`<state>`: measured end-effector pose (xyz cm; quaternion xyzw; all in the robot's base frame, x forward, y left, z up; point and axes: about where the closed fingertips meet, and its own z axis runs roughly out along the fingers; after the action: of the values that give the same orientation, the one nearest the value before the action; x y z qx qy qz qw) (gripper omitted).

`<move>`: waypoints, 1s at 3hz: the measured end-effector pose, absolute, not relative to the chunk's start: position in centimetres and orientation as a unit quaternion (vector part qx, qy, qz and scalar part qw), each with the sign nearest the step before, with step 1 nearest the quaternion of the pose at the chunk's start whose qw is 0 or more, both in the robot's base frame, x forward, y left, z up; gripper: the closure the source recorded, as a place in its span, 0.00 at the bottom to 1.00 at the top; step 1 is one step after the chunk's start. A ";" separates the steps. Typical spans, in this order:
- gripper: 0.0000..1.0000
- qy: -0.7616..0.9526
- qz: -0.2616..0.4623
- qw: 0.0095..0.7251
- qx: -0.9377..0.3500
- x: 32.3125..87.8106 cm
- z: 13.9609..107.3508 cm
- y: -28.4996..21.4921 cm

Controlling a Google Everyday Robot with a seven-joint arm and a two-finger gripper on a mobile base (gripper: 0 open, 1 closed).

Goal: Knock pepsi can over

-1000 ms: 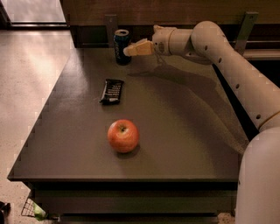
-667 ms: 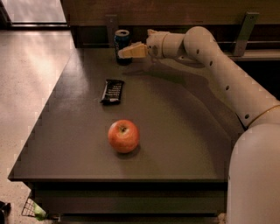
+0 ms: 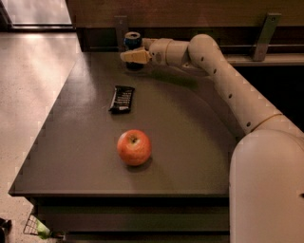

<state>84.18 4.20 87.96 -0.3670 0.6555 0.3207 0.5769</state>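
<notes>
Dark grey matte tabletop point(image 3: 190, 123) fills most of the view. A pale speckled floor point(image 3: 33, 85) lies to its left and a brown wooden wall panel point(image 3: 190, 12) runs behind it, carrying two grey metal brackets point(image 3: 266, 28).

The small dark blue cylindrical pepsi can point(image 3: 132, 40) stands upright at the far edge of the table, left of centre and close to the left bracket. Its silver metal top faces up and catches a little light, and a band of blue with lighter markings shows just below the rim. The middle of the can is hidden, and only a dark strip of its base shows lower down, resting on the table.

The tan, wedge-shaped gripper point(image 3: 128, 56) sits level with the can's mid-height and covers that part of it from this angle. It is spread open, but whether it touches the can cannot be told. The cream-coloured jointed robot arm point(image 3: 228, 80) reaches to it from the lower right, across the back of the table.

A flat black rectangular snack bar wrapper point(image 3: 122, 98) lies on the table nearer the camera, well apart from the can. A round red-orange apple point(image 3: 134, 147) sits closer again, stem upward, near the front edge.
</notes>
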 end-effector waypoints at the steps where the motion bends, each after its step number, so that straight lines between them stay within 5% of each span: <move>1: 0.65 0.655 0.323 0.575 -0.369 84.1 87.9 4.7; 3: 1.00 0.654 0.325 0.574 -0.371 84.0 87.7 5.2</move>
<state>84.04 5.24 87.72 -0.3706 0.6541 0.3254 0.5736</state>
